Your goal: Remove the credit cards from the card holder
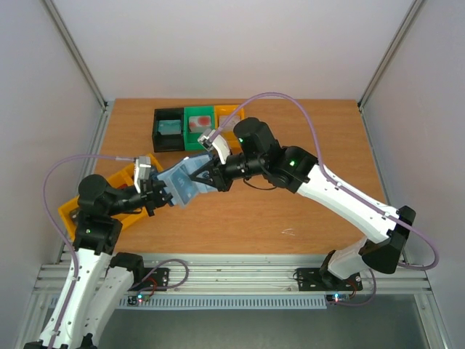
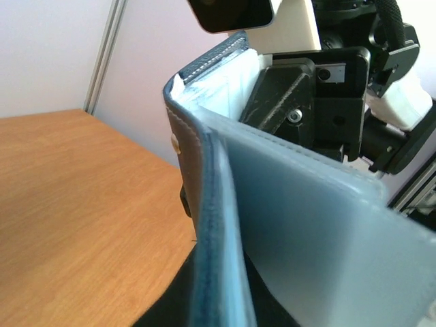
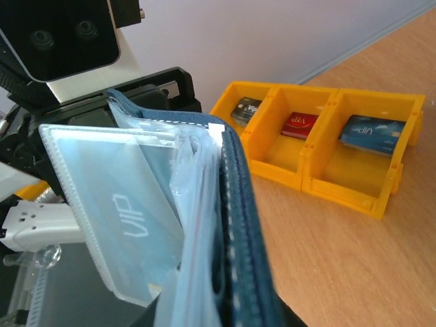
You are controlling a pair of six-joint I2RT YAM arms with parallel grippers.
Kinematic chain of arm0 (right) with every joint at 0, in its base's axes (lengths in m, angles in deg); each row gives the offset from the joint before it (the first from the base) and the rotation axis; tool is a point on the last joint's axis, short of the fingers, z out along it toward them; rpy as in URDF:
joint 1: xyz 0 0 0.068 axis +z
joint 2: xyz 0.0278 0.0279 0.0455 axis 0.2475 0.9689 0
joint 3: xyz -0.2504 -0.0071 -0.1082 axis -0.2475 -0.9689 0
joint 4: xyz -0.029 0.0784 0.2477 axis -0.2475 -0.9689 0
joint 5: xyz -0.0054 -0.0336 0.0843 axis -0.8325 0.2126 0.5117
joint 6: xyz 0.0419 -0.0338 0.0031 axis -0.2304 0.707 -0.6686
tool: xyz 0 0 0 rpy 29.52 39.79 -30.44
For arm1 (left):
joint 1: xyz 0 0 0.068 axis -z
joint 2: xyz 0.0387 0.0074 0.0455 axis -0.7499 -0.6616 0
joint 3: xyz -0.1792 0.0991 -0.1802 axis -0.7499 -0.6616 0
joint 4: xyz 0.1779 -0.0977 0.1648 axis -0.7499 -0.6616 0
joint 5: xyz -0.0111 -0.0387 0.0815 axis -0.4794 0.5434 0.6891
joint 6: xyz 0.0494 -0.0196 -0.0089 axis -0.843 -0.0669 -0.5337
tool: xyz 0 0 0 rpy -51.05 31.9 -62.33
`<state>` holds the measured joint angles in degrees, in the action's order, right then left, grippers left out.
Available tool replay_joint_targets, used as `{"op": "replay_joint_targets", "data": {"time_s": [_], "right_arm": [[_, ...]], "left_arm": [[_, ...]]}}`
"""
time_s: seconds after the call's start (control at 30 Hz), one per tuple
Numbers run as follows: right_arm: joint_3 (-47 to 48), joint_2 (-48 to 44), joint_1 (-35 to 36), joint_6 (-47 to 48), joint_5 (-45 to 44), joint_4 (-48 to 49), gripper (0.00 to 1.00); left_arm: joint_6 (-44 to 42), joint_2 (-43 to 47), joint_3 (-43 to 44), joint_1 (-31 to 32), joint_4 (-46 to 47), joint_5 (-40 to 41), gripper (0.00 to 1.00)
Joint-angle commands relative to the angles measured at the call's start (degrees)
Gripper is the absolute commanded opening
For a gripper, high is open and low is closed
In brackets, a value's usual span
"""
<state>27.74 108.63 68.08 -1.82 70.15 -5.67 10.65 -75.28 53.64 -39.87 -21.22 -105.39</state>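
Right wrist: stitched, book-like card holder [image 3: 242,225]

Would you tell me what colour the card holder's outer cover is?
The card holder is slate blue outside, clearest in the right wrist view.

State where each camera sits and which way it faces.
Top external: above and behind the bases, looking down at the table; both arms show.
Left wrist: faces the card holder edge-on, right arm beyond; own fingers unclear.
Right wrist: faces the card holder's pockets, yellow bins beyond, left arm opposite; own fingers unclear.
Shared: every view shows the card holder.
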Motion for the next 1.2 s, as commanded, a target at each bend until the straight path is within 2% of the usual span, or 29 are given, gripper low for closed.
{"op": "replay_joint_targets", "data": {"time_s": [0.0,0.1,0.13,0.2,0.27,0.4,0.43,0.47,0.53,0.57,0.77,0.97,1.1,1.17], "right_arm": [[-1.97,-2.57,0.91,-0.28,-2.18,2.37,0.01],[-1.70,-3.50,0.82,-0.21,-2.96,1.34,0.01],[-1.36,-3.77,0.82,-0.09,-3.75,0.41,0.01],[-1.18,-4.52,0.78,0.20,-5.22,-1.46,0.01],[-1.63,-5.37,0.74,0.33,-6.20,-2.26,0.01],[-1.51,-6.03,0.79,-0.10,-7.06,-2.89,0.01],[-1.35,-6.09,0.74,0.01,-6.49,-2.79,0.01],[-1.21,-6.17,0.76,0.10,-5.76,-2.58,0.01],[-1.02,-6.45,0.78,0.51,-4.65,-2.41,0.01],[-1.10,-6.62,0.74,0.83,-4.38,-2.52,0.01],[-2.44,-8.20,0.74,1.29,-3.06,-1.46,0.01],[-2.07,-8.07,0.79,2.42,3.57,-0.51,0.01],[-2.21,-7.49,0.82,2.08,5.80,0.89,0.01],[-2.25,-6.57,0.87,1.24,6.66,1.98,0.01]], "left_arm": [[-1.96,1.25,2.39,0.43,3.12,-2.44,0.14],[-2.66,1.95,3.11,-0.18,0.54,-2.70,0.50],[-3.47,2.23,3.77,-0.55,-1.65,-3.24,0.57],[-8.55,2.76,5.30,-0.96,-8.14,-4.61,0.68],[-13.89,3.26,6.25,-0.98,-12.47,-5.45,0.76],[-16.93,3.15,6.67,-0.98,-12.56,-6.23,0.86],[-16.41,3.00,6.75,-0.93,-12.23,-5.90,0.83],[-16.34,2.90,6.85,-0.97,-12.16,-5.52,0.75],[-16.51,3.04,6.83,-0.98,-11.69,-4.57,0.49],[-16.35,3.21,6.63,-0.98,-10.85,-4.24,0.41],[-14.13,4.07,5.59,-1.08,-8.67,-2.63,0.15],[-16.51,4.47,5.55,-1.24,-11.82,1.49,0.06],[-18.02,4.14,5.58,-1.33,-13.05,3.07,0.30],[-17.61,3.97,4.92,-1.24,-12.08,3.45,0.35]]}}
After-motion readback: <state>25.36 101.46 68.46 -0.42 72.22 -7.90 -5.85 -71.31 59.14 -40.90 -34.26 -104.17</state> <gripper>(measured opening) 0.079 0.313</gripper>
